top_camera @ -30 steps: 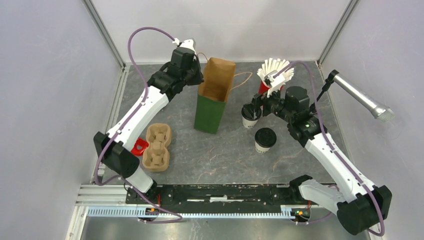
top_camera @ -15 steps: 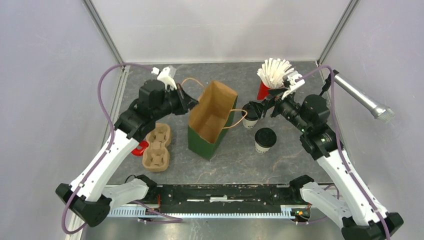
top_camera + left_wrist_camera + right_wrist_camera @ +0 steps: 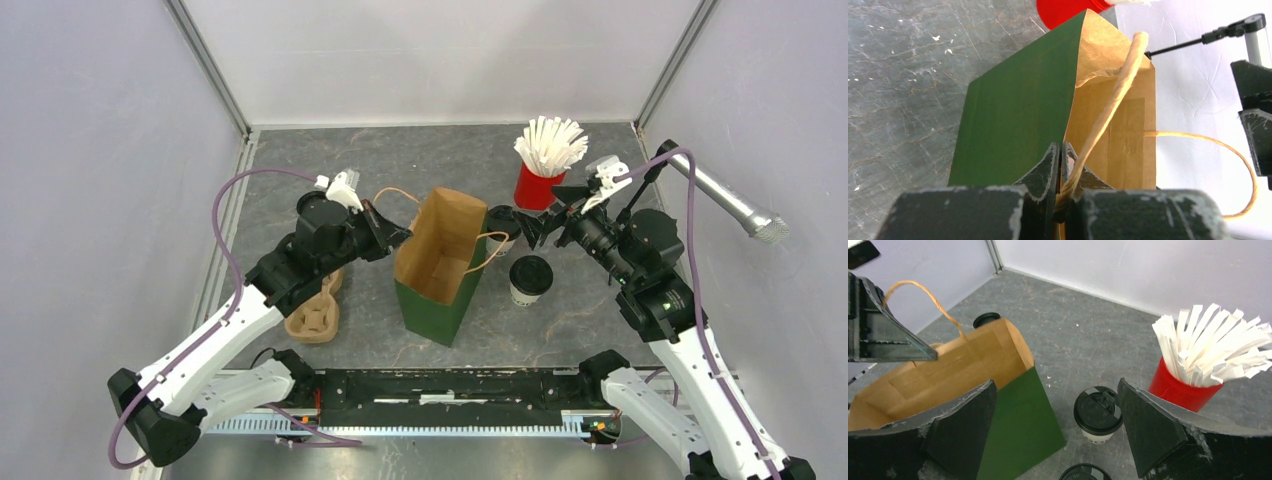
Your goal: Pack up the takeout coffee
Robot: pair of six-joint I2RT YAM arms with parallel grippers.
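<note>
Top external view, from my left: the carrier [image 3: 312,318] lies on the desk [image 3: 420,160], partly under my left arm. My left claw [image 3: 393,238] is pinched tight on the handle [image 3: 1113,95] at the rim of the bag [image 3: 437,305], and the bag's mouth gapes upward. Just right of the bag stand the far cup [image 3: 1097,412], close by the bag's rim, and the near cup [image 3: 530,278], a little apart toward my bases; both are upright on the desk with black lids on, and neither is in the bag yet. Behind them is the red cup [image 3: 536,185] of straws, which I leave alone. My right claw [image 3: 545,212] is spread wide and holds nothing, hanging above the far cup. I judge these cups light and thin-walled: paper that will dent or buckle under a hard squeeze, with a slick plastic lid that could pop off if I pulled on it. Whether they are filled I cannot tell, so I would keep them level. I would take the far cup across its paper wall, just under the lid's rim, close gently, lift straight up, then lower it upright into the bag.
</note>
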